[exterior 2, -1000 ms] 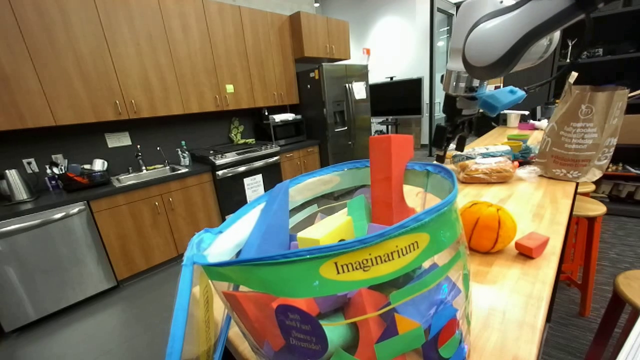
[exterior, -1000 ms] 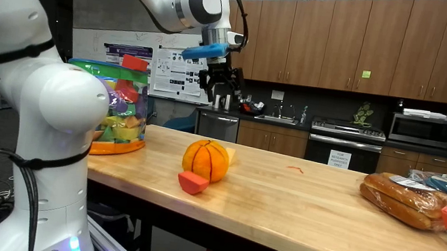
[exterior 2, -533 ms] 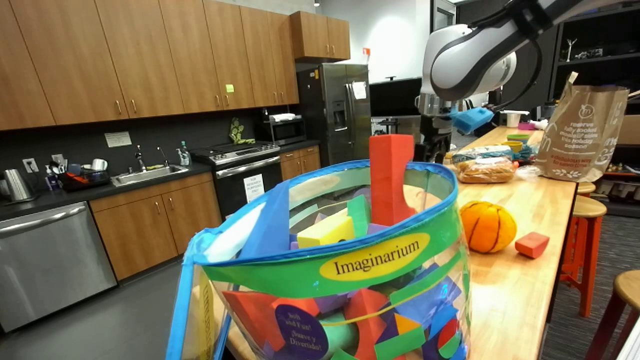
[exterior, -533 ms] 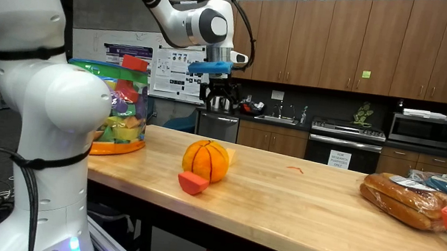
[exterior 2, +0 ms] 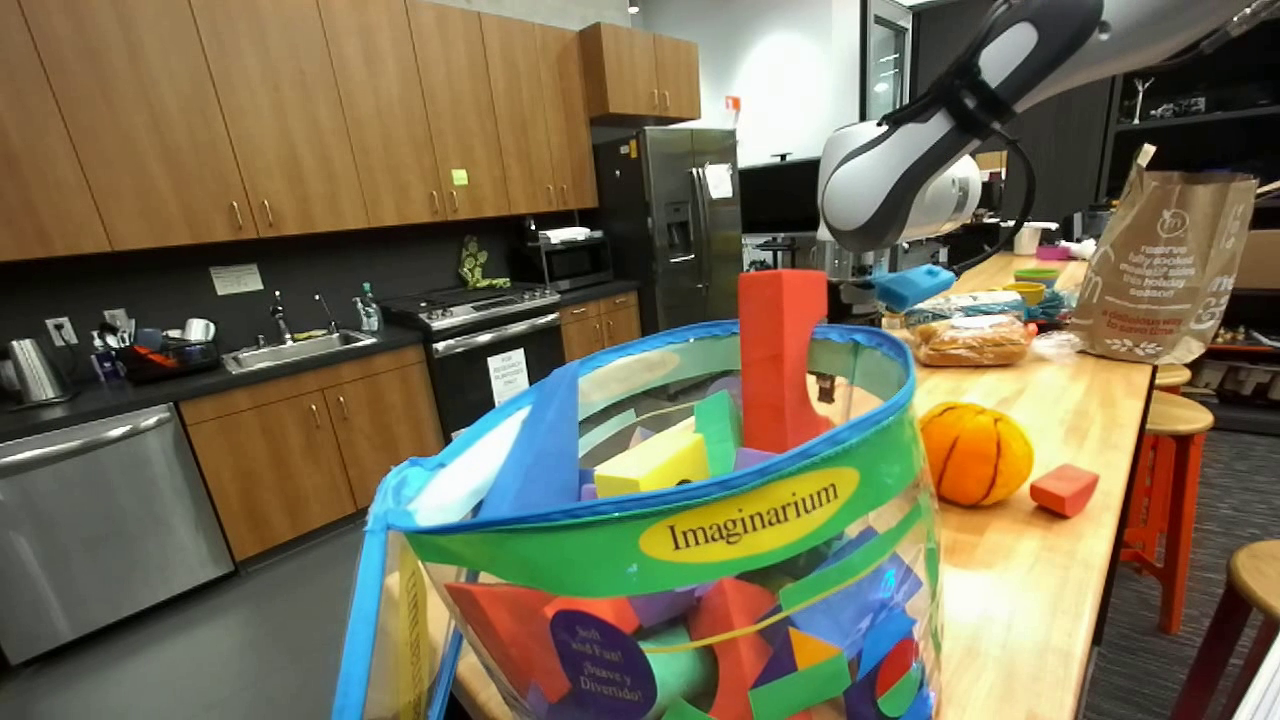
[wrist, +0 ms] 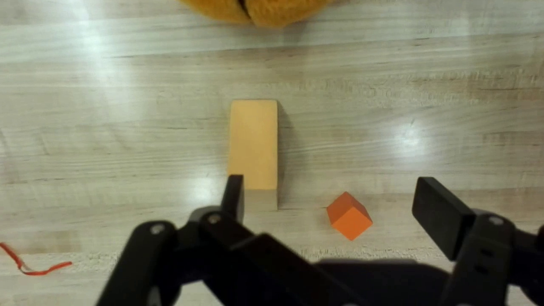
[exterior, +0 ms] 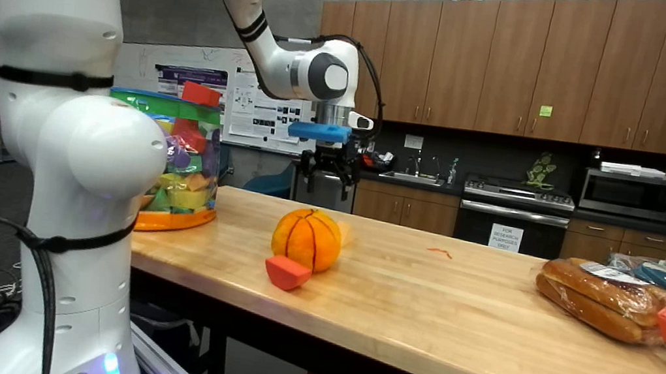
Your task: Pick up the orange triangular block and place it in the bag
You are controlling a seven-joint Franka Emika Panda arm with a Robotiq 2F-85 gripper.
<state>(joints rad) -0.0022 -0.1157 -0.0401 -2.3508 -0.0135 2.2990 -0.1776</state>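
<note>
Orange and small, the triangular block (wrist: 349,216) lies on the table (wrist: 106,170) below the gripper (wrist: 333,202), in the gap between its fingers (wrist: 442,216) and touching neither. They are parted wide and hold nothing. The block looks like foam, so I judge it light, slightly squashy, matte enough not to slip and hard to break. Two opposite flat sides, taken low, seem the best hold; pressure on corners could squeeze it out. It sits cornerwise to the fingers' closing line, one corner pointing ahead of them toward the pumpkin-like object (wrist: 276,10). Its outline runs only slightly longer along one slant, so any long axis is uncertain. A tan block (wrist: 253,144) lies near, partly hidden by one finger, which could catch it coming down. Well off to the gripper's side stands the bag (exterior 2: 540,560)
</note>
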